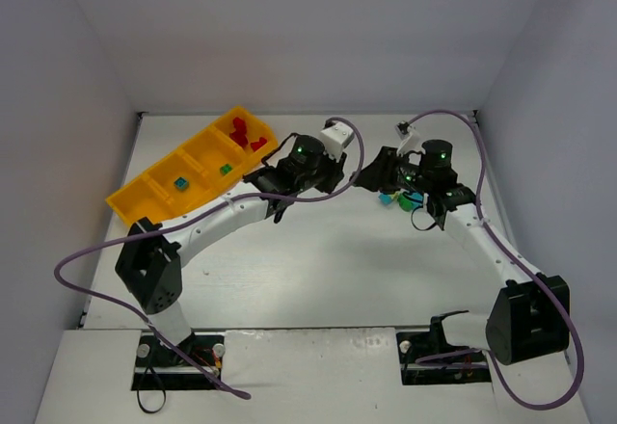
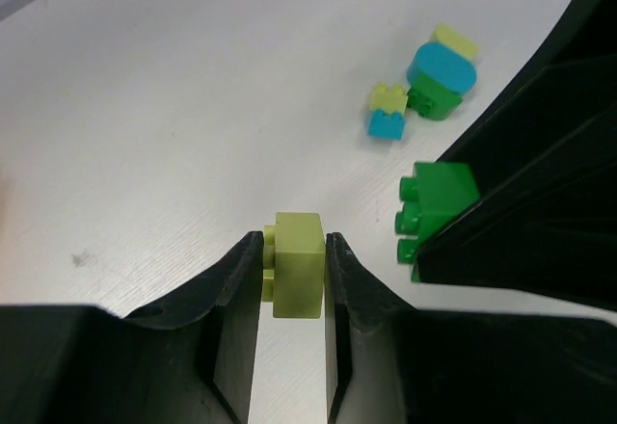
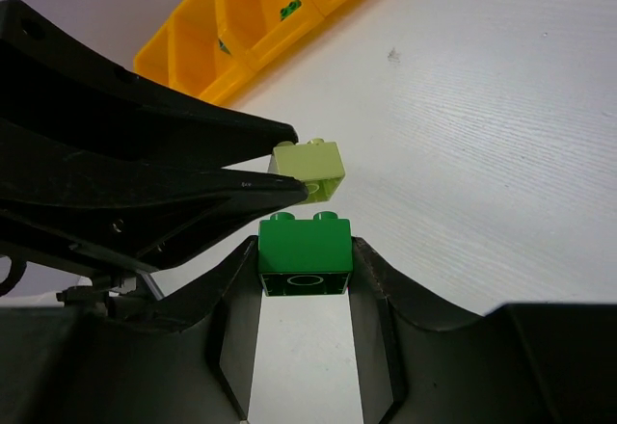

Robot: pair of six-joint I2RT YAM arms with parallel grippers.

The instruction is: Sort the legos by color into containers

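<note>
A yellow-green brick (image 2: 297, 275) sits pinched between the narrow-set fingers of the left gripper (image 2: 293, 251), just beside a green brick (image 3: 305, 251) clamped the same way by the right gripper (image 3: 305, 279). Both are held well above the white table (image 1: 318, 270), and neither brick touches it. The two arms meet near the table's middle, well apart from the yellow-orange tray (image 1: 145, 214) at the far left. Sorting looks partly done. Seen from above, the tray's far compartment holds several red bricks (image 1: 247, 138), the next holds one green piece (image 1: 225, 169), the third holds one blue piece (image 1: 179, 184), and no brick shows in the last. Neither held brick has reached a compartment yet. Near the grippers a loose cluster (image 2: 424, 92) of light blue, green and yellow-green pieces lies on the table, unsorted, so a fair share of the work appears to lie ahead.
</note>
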